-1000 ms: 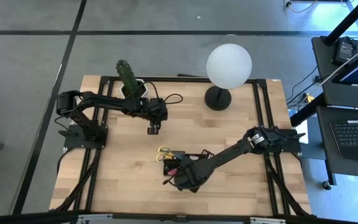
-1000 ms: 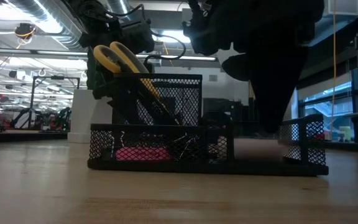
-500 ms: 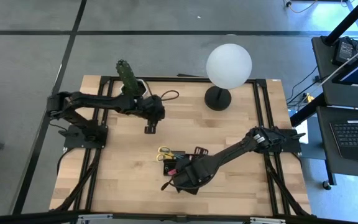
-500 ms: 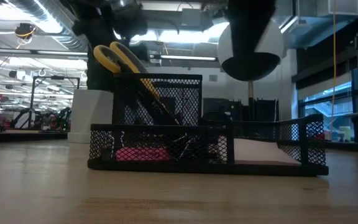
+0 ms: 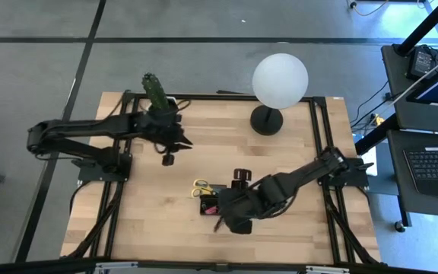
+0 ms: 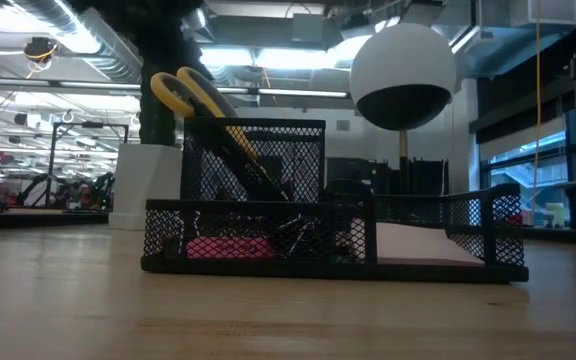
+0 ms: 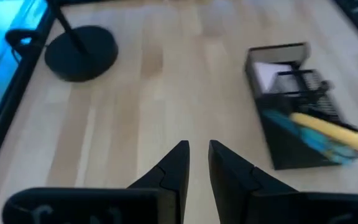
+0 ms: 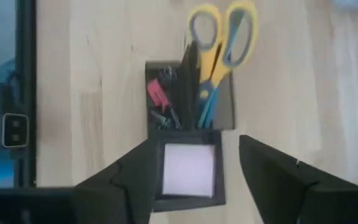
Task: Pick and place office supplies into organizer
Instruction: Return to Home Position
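Overhead, right gripper (image 8: 194, 165) wide apart above organizer (image 8: 188, 198); bare table (image 5: 150, 221) alongside.

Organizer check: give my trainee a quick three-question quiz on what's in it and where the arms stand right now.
1. True or false: the yellow-handled scissors stand in the black mesh organizer.
2. Which compartment holds the pale pink sticky-note pad: A) the tall cup, B) the low open tray, C) none?
3. Fill in: the right gripper hangs above the organizer with its fingers ____, while the left gripper waits empty near the potted cactus.

Key: 1 true; 2 B; 3 open.
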Tool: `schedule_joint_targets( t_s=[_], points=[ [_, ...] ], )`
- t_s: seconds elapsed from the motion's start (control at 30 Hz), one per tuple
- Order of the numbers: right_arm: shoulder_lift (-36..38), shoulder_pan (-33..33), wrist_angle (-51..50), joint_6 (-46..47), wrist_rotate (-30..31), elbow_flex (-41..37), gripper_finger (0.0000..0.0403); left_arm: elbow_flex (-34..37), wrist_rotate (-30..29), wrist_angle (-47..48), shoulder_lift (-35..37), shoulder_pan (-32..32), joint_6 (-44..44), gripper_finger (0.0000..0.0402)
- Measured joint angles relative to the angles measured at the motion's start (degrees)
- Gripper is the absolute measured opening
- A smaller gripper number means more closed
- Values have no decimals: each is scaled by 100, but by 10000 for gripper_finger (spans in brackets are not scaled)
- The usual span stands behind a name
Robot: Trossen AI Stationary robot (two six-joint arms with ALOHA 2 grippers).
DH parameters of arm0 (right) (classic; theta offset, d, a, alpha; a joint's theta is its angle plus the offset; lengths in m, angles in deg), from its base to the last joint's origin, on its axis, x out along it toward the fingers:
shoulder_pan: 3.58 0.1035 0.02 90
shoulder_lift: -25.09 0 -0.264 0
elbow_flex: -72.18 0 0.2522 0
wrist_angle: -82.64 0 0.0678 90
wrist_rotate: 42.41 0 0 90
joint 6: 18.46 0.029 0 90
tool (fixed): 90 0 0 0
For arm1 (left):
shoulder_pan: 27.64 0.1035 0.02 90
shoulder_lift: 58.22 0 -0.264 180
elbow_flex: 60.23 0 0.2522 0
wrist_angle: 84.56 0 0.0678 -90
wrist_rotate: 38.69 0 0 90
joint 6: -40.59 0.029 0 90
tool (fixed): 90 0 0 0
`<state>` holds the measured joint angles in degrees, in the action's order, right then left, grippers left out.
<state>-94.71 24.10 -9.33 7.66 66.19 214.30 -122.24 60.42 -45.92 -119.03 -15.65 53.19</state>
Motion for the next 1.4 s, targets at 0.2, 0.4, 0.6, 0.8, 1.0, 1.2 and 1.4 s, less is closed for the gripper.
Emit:
schedule_joint_targets(
  t_s=[0.2,0.4,0.6,0.8,1.0,1.2,1.4],
  points=[
    [528,2,43,-721,503,0,218,197,-35,77,978,-432,-323,56],
    [1009,-4,-301,-711,813,-1,218,197,-59,74,1814,-734,-548,56],
    [1358,-55,5,-845,623,-7,218,197,-62,127,2418,-784,-553,56],
    [1831,-134,950,-1271,-91,-740,218,197,-140,410,2636,-783,-640,56],
    [2977,-422,2725,-1564,-564,-2738,218,199,-169,675,2786,-784,-743,56],
    [4500,-568,5139,-1869,-642,-5381,218,204,-301,897,3037,-784,-749,56],
    [5801,-763,6980,-1756,-867,-7837,218,1016,-409,334,3802,-782,-766,56]
  ],
)
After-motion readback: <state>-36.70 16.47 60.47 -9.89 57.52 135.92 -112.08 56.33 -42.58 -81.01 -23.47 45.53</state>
